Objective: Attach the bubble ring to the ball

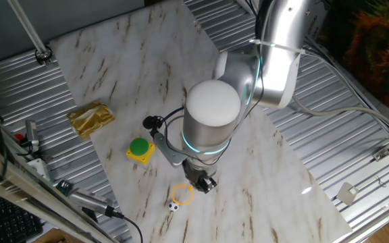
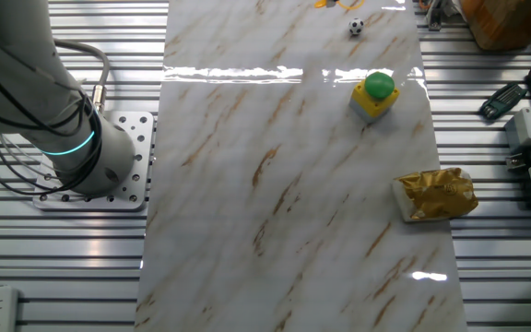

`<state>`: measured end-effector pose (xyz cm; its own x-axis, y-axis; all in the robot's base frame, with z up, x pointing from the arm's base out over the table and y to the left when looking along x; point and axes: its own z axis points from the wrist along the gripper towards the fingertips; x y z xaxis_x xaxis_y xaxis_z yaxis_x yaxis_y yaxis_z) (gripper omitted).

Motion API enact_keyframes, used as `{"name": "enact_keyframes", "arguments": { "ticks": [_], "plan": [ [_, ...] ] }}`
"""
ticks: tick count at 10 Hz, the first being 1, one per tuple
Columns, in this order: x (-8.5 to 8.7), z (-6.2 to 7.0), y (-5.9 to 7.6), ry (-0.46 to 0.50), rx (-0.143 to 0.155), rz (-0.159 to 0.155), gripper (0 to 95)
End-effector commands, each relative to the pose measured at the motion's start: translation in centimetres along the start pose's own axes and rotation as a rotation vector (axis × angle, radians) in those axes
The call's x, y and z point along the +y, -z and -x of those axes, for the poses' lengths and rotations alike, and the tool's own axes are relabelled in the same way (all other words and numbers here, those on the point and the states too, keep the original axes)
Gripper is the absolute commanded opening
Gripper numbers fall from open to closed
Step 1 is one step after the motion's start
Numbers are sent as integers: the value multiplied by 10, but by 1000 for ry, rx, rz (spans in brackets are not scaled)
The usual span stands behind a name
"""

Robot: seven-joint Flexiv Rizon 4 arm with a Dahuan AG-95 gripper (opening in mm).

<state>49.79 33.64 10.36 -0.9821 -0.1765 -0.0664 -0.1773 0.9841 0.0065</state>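
Note:
The bubble ring [image 1: 182, 194] is a thin yellow-orange loop, held just left of my gripper [image 1: 205, 182] near the front edge of the marble board. The gripper points down and looks shut on the ring's short handle, holding the loop a little above the table. The ball [image 1: 173, 207] is a tiny white and black sphere resting on the board just below and left of the ring, apart from it. In the other fixed view the ball [image 2: 356, 27] lies near the top edge. Only an orange sliver of the ring [image 2: 326, 3] shows there, and the gripper is out of frame.
A yellow box with a green round button [image 1: 139, 149] stands left of the gripper and also shows in the other fixed view [image 2: 376, 92]. A crumpled gold packet [image 1: 91, 119] lies farther left. The marble board [image 1: 134, 74] sits on ribbed metal. Cables and tools lie at the left edge.

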Motion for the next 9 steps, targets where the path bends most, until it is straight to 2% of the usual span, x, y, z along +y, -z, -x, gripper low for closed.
{"name": "enact_keyframes", "arguments": {
  "ticks": [1, 9],
  "plan": [
    [1, 2, -3, 0, 1, 0, 0],
    [-11, 9, -24, 25, 5, 7, 0]
  ]
}}
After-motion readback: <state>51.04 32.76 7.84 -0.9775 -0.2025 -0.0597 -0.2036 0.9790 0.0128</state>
